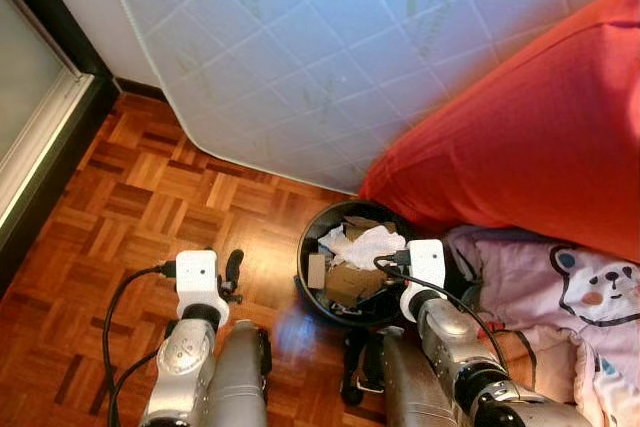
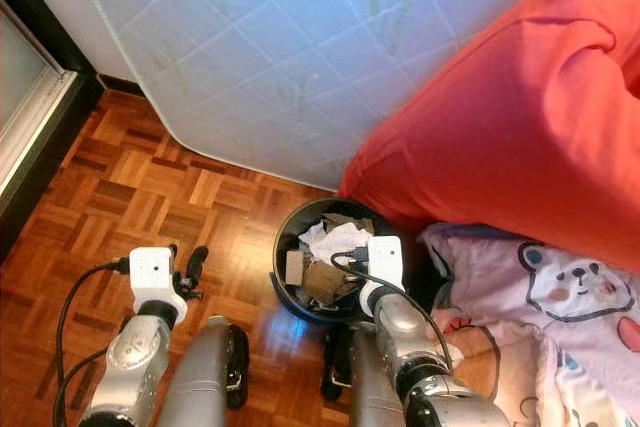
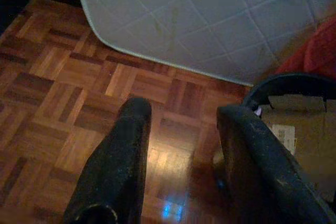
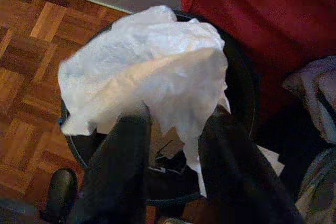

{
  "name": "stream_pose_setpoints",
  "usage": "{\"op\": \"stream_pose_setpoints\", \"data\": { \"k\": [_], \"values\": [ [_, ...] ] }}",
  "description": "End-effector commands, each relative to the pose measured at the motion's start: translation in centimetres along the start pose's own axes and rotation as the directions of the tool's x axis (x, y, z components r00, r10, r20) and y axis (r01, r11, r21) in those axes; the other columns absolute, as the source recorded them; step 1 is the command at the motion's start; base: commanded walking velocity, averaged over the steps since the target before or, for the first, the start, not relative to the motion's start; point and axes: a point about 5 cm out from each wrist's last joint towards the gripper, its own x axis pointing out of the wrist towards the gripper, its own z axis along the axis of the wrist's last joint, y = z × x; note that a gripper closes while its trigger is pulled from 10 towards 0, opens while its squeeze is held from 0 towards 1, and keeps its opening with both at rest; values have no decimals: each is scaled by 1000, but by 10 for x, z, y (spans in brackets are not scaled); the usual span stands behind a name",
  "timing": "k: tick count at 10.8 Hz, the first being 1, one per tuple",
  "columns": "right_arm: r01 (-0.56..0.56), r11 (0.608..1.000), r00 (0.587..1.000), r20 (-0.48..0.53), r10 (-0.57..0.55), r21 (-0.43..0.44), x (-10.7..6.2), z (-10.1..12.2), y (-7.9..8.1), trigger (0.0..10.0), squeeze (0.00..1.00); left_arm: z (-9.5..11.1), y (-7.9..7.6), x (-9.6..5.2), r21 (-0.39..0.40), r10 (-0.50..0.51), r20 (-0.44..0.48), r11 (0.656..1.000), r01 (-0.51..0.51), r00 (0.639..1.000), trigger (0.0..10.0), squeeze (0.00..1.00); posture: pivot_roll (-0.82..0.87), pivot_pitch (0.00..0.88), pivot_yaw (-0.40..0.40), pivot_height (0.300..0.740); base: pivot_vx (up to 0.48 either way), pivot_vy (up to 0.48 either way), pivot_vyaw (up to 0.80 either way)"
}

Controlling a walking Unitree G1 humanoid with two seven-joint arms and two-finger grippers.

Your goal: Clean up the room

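A round black waste bin (image 1: pixel 306 247) stands on the parquet floor, holding brown cardboard (image 1: pixel 345 282) and paper scraps. My right gripper (image 4: pixel 176 121) hovers over the bin's right side, open over a crumpled white paper (image 4: pixel 152 61) that lies loose below its fingers; the same paper (image 1: pixel 365 245) sits at the bin's mouth in the left eye view. My left gripper (image 3: pixel 184 108) hangs open over bare floor just left of the bin rim (image 3: pixel 283 80), with nothing between its fingers (image 1: pixel 234 267).
A white quilted mattress (image 1: pixel 330 47) leans against the wall behind the bin. A big red cushion (image 1: pixel 540 127) presses against the bin's right. A pale blanket with a bear print (image 1: pixel 580 292) lies at the right. A dark door frame (image 1: pixel 50 147) lines the left.
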Motion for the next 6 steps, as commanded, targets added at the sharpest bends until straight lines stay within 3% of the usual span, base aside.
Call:
{"op": "stream_pose_setpoints", "data": {
  "k": [1,6],
  "values": [
    [14,1000,999,-51,-13,25,-6,-18,-4,10000,1000,-9,0,-8,-13,3,-40,1000,-3,999,10000,0,252,455,-75,651,0,0,0],
    [-23,999,998,-55,24,26,-4,-15,1,10000,1000,-8,0,-9,-16,3,-45,1000,-4,999,10000,0,257,445,-78,651,0,0,0]
  ]
}}
